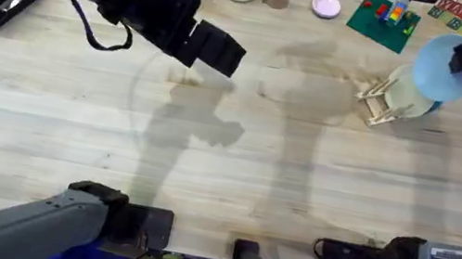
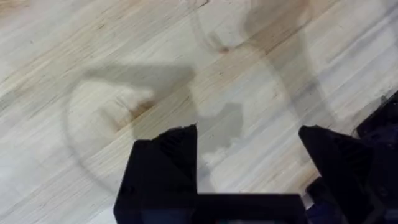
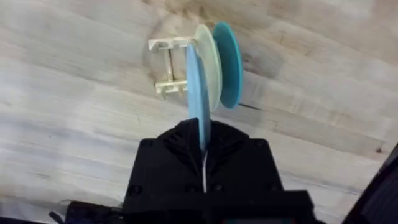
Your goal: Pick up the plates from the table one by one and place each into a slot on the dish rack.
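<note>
Hanging over the far right part of the table (image 1: 235, 163), the right gripper (image 3: 203, 144) has its jaws pinched on the rim of the light blue plate (image 3: 199, 93), which it carries on edge, directly above the dish rack (image 3: 166, 68). From the right wrist view the plate shows as a thin blue line running straight out from between the fingers, and that line lies very nearly parallel to the cream plate (image 3: 210, 65) and the teal plate (image 3: 229, 62) already standing in the rack. The blue one sits on the open side of the cream plate, over the pegs that are still free, so the slot it wants seems to be the next gap along, just beside the cream plate. I'd judge the move now turns on keeping that edge lined up with the gap and coming straight down; a slight twist would set the rim on a peg or knock the cream plate. From overhead the blue plate (image 1: 444, 67) covers part of the rack (image 1: 384, 101), so how far it stands above the pegs I can't tell. The left gripper (image 1: 212, 48) is well away over bare wood on the left half, jaws wide and holding nothing.
</note>
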You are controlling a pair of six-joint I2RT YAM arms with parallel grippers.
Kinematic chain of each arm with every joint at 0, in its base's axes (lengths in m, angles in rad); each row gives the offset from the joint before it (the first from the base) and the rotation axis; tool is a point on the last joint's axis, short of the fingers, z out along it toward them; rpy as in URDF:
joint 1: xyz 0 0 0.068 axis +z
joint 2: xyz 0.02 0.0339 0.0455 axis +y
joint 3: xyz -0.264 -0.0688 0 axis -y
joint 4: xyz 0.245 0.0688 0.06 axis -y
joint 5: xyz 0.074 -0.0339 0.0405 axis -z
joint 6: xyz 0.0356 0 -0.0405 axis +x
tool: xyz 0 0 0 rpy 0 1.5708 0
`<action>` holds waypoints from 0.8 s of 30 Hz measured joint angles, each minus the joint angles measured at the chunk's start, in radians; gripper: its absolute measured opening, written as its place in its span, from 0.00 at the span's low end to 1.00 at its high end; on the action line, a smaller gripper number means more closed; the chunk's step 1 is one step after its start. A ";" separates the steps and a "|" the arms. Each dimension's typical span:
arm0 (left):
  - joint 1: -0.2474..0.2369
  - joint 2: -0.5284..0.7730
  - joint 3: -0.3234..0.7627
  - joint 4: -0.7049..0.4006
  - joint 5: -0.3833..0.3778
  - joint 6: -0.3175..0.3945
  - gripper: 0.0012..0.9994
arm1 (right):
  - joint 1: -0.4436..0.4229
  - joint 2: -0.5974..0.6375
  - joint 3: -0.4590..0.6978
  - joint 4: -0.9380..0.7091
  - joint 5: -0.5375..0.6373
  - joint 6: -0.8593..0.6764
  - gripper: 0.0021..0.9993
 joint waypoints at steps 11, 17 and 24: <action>0.000 0.000 0.000 0.000 0.000 0.000 1.00 | 0.028 0.051 0.000 0.009 0.025 0.009 0.03; 0.000 0.000 0.000 0.000 0.000 0.000 1.00 | 0.028 0.068 0.000 0.009 0.029 0.013 0.03; 0.000 0.000 0.000 0.000 0.000 0.000 1.00 | 0.028 0.090 0.000 0.008 0.029 0.016 0.03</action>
